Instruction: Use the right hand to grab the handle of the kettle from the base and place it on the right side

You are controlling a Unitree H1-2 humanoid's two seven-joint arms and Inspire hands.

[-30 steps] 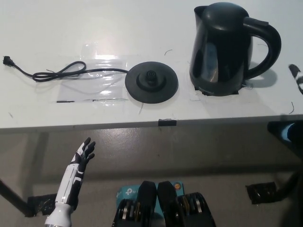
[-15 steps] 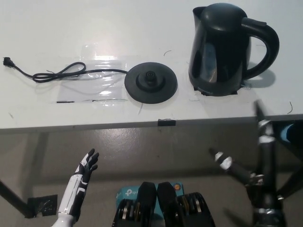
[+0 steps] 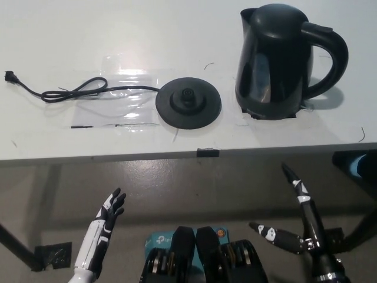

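The kettle [image 3: 277, 59] stands upright on the white tabletop [image 3: 88, 35], off its base [image 3: 188, 103] and just to the right of it, handle [image 3: 330, 59] toward the right. The round base lies flat beside it, its cord [image 3: 70, 91] running left across the tabletop. The right hand [image 3: 297, 227] hangs below the tabletop edge at lower right, fingers [image 3: 294, 183] spread and holding nothing. The left hand [image 3: 111, 209] rests low at lower left, apparently open too, though it shows small.
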